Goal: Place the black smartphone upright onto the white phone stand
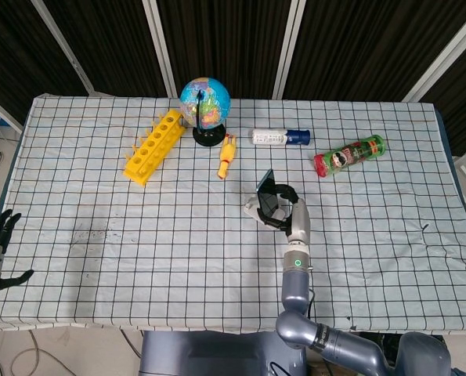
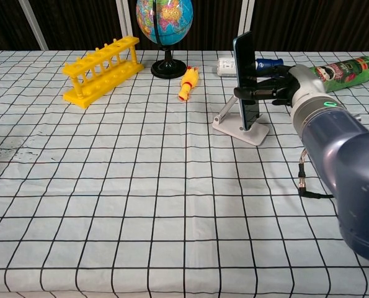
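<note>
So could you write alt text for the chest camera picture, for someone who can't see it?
The robot's right hand holds a black smartphone upright on a white phone stand, on a checked tablecloth. Behind stand a yellow tube rack, a globe and a rubber chicken.

Globe (image 1: 205,103), yellow tube rack (image 1: 153,146), rubber chicken (image 1: 227,155), white bottle (image 1: 279,137), green can (image 1: 348,154)
</note>
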`<state>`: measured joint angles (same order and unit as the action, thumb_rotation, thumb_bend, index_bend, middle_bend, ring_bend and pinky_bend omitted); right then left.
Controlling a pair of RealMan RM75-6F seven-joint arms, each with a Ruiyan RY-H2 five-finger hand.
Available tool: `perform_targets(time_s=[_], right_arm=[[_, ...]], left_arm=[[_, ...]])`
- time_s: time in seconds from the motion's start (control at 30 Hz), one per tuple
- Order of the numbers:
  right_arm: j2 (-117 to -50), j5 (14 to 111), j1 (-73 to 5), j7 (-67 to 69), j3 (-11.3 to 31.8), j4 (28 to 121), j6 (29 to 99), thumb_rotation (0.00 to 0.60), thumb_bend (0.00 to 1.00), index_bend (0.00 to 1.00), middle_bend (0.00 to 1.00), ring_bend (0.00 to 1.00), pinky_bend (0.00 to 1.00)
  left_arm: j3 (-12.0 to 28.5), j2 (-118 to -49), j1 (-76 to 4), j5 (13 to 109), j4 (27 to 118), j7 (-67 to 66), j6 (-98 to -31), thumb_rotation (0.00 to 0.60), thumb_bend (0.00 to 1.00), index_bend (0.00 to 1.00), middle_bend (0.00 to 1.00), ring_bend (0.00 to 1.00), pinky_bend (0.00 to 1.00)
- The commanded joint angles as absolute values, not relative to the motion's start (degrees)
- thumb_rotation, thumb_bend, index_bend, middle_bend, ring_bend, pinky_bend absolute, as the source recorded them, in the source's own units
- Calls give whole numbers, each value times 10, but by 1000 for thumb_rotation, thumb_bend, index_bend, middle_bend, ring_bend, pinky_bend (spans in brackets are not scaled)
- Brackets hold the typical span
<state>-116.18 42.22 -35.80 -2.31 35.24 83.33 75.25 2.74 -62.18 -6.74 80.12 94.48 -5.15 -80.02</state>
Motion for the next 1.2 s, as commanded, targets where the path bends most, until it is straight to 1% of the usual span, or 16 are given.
perform_targets(time_s=[0.03,0.17,0.33,0.47,0.57,0.77,0.83,0.97,1.07,1.2], right_arm=[[-1162,423,-357,-22,353,833,752,600,427,734,594,255,179],[-1161,426,-357,-21,353,833,750,600,412,720,575,252,179],[-1159,428,-356,-23,349,834,746,600,367,655,522,234,178],[-1156,424,-354,-27,345,837,741,600,332,619,499,225,178],[-1154,423,-353,-29,341,838,736,600,300,568,463,216,178],[-1149,417,-351,-37,335,841,723,600,223,428,329,160,177],[-1146,413,-351,-39,334,844,718,600,203,363,280,139,177],[-1141,415,-350,-41,331,847,714,600,188,269,211,117,176],[-1139,415,-349,-39,331,850,712,600,158,188,153,87,175],[-1133,415,-348,-39,330,857,708,600,109,58,84,44,167]], left_arm=[[27,-622,-67,801,945,-52,-800,600,14,0,0,0,0],[28,-622,-68,800,946,-52,-800,600,14,0,0,0,0],[27,-622,-67,800,946,-52,-799,600,14,0,0,0,0],[28,-621,-68,798,947,-52,-799,600,14,0,0,0,0],[27,-620,-68,797,948,-52,-798,600,14,0,0,0,0],[28,-620,-68,796,948,-53,-797,600,15,0,0,0,0],[28,-620,-68,796,948,-53,-797,600,14,0,0,0,0],[28,-620,-68,796,948,-53,-797,600,14,0,0,0,0],[28,-620,-68,796,948,-53,-798,600,14,0,0,0,0],[28,-620,-68,796,949,-54,-798,600,14,0,0,0,0]])
